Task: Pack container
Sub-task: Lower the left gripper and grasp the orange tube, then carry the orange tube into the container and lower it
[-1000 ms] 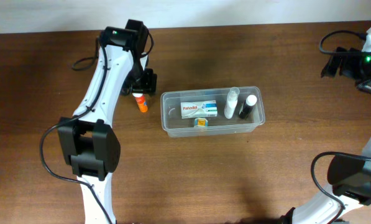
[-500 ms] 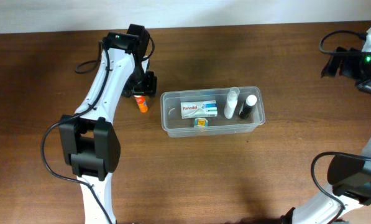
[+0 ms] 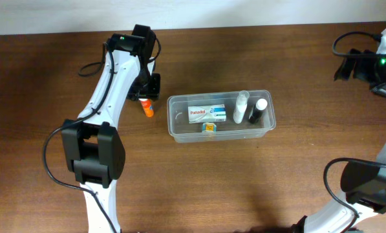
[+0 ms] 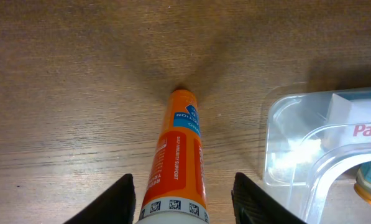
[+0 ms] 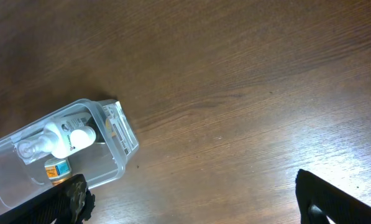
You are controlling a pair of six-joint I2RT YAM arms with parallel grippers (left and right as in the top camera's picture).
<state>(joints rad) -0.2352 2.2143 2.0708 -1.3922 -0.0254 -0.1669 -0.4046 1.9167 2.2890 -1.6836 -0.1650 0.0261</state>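
Observation:
The container (image 3: 180, 133) is a clear plastic tub in the middle of the table. In it lie a white Panadol box (image 3: 206, 114), a small yellow-topped jar (image 3: 208, 127), a clear bottle (image 3: 241, 107) and a black bottle with a white cap (image 3: 257, 110). An orange tube (image 3: 146, 107) stands on the wood just left of the tub. My left gripper (image 4: 184, 202) is open, its fingers on either side of the orange tube (image 4: 178, 155) with gaps. My right gripper (image 5: 191, 202) is open and empty, high at the far right; the container (image 5: 120, 155) shows at its lower left.
The table (image 3: 212, 188) is dark brown wood. Cables (image 3: 89, 65) trail behind the left arm at the back left. The right arm's gripper and a cable sit at the back right corner.
The left gripper has shifted very slightly over the orange tube. The tube, the container and the right arm have not moved.

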